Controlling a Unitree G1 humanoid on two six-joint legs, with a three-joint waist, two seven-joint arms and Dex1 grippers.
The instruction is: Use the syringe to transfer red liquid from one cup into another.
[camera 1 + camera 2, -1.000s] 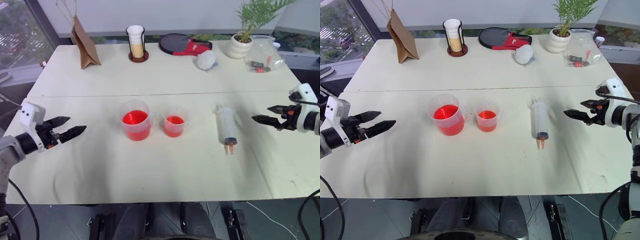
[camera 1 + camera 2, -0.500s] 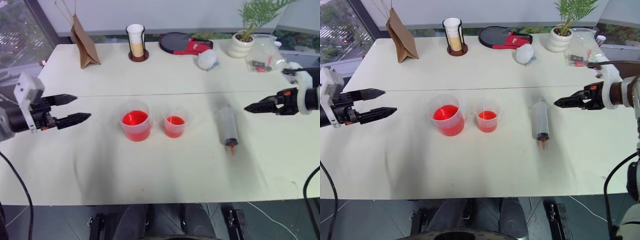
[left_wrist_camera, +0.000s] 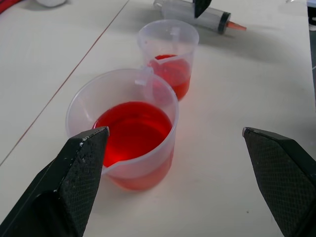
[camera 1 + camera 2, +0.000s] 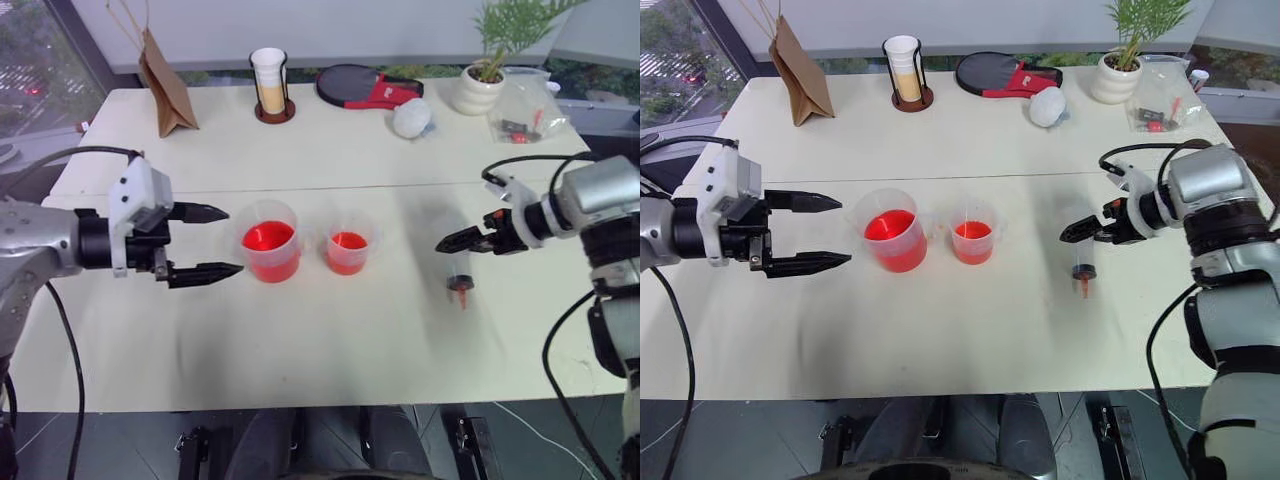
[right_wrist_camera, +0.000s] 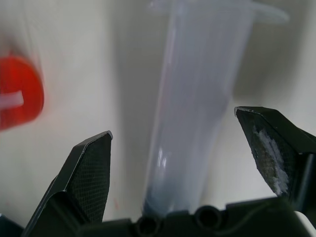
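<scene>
Now my right claw (image 4: 1068, 236) hangs wide over the fat clear plastic syringe (image 4: 1081, 262) lying on the cream desk (image 4: 970, 330), right of the smaller clear cup (image 4: 973, 236). Closing off-centre could roll the barrel away. My left claw (image 4: 222, 241), also wide, risks nudging the wider cup (image 4: 270, 240) of red liquid (image 3: 132, 130).

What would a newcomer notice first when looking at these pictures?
Most striking are the two clear cups of red liquid side by side at mid-table: the larger cup and, on its right, the smaller cup. The open left gripper hovers just left of the larger cup. Further right, the open right gripper straddles the syringe lying flat on the table.
</scene>
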